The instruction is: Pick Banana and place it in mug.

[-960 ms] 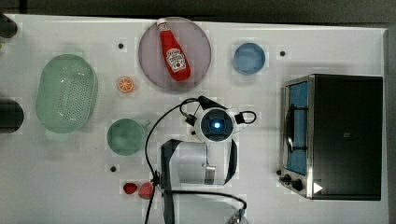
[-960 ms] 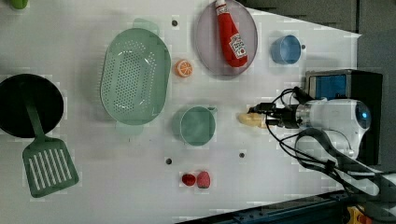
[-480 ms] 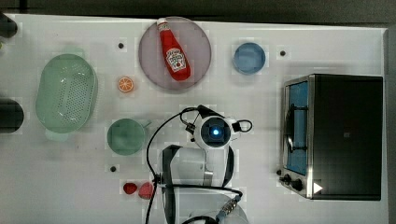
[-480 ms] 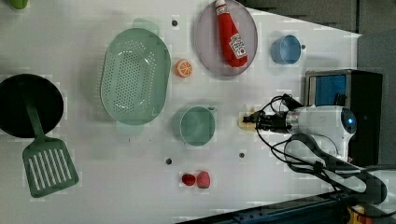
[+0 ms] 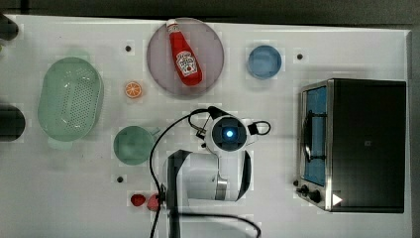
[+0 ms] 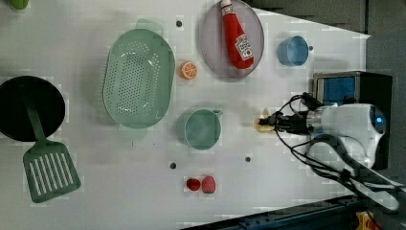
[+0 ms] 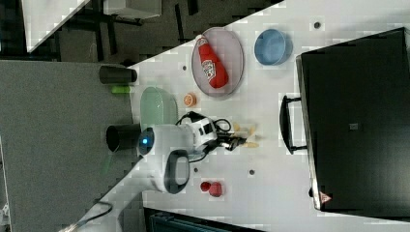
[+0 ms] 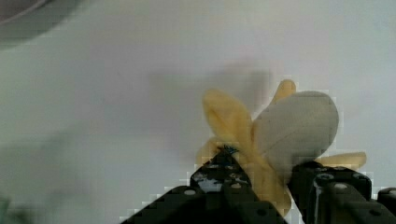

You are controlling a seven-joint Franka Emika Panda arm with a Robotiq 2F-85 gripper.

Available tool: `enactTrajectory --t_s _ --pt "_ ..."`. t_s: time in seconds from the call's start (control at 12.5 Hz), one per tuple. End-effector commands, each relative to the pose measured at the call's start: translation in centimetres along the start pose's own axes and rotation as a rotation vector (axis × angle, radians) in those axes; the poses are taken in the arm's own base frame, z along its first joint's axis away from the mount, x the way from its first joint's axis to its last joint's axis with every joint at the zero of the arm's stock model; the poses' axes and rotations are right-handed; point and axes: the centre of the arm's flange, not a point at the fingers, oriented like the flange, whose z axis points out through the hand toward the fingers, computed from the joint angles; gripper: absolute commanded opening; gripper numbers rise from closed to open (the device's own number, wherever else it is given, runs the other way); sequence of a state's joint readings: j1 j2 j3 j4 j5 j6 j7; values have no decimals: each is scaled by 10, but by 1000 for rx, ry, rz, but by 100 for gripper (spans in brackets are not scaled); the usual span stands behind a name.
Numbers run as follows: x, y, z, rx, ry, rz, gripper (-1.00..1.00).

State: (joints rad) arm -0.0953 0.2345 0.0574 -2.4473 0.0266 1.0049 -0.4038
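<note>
here, your claw (image 8: 261, 179) closed around the banana (image 8: 280, 135), fingers either side of its peel, banana low over the white table (image 6: 95, 191), right of the mug (image 6: 202, 129) in the left view

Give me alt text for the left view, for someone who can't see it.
The robot's gripper is at a small yellow banana on a white table, to the left view's right of an empty teal mug. Farther toward the left view's left sit a green perforated basket and a green spatula.
</note>
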Motion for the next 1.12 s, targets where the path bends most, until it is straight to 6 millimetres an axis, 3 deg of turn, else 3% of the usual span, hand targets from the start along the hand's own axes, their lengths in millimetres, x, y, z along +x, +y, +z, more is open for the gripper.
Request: enactTrajectory --t_s 0.08,0.32,0.56,0.72,0.8,1.12 --pt "16 2 -127 22 96 -18 -42" --pt "2 3 -210 7 74 -21 -42" --pt "-18 -13 -261 8 108 -62 -42" --pt "-37 -41 -273 2 138 -121 -42" --pt "-51 -64 -271 -10 140 -171 -42" --pt "-102 -140 -249 -62 118 -349 -42"
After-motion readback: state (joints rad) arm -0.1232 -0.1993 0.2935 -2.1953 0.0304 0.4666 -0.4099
